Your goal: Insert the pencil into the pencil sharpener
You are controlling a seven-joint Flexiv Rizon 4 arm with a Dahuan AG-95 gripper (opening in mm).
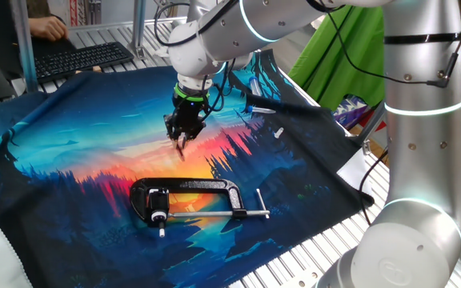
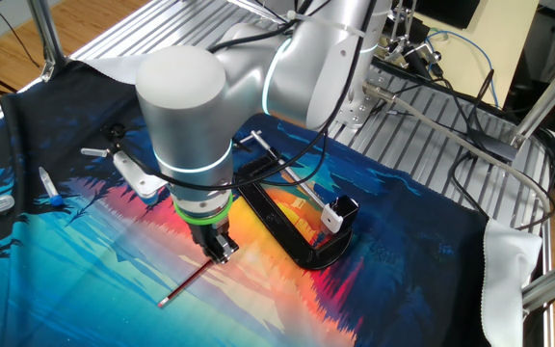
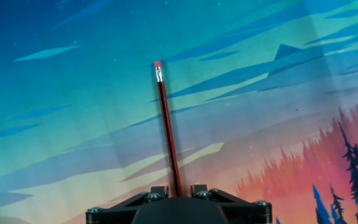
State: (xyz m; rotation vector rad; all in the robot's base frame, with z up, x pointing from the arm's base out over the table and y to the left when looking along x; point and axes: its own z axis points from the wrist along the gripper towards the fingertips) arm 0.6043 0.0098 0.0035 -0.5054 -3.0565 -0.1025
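Observation:
My gripper (image 1: 182,142) is shut on the pencil (image 3: 168,134), a thin dark red-black stick with a pink eraser end. In the hand view it points away from the jaws over the printed cloth. In the other fixed view the pencil (image 2: 189,281) slants down and left from the gripper (image 2: 223,250), its far end close to the cloth. The pencil sharpener (image 1: 158,201), a small black block with a white round spot, sits in the mouth of the black C-clamp (image 1: 202,189), in front of the gripper. It also shows in the other fixed view (image 2: 341,212). It is out of the hand view.
The clamp's silver screw rod (image 1: 214,214) sticks out to the right. A keyboard (image 1: 82,58) and a person's hand (image 1: 50,28) are at the back left. A blue pen (image 2: 48,185) and white parts (image 2: 128,172) lie on the cloth (image 2: 85,280). A metal slatted table (image 2: 432,164) surrounds it.

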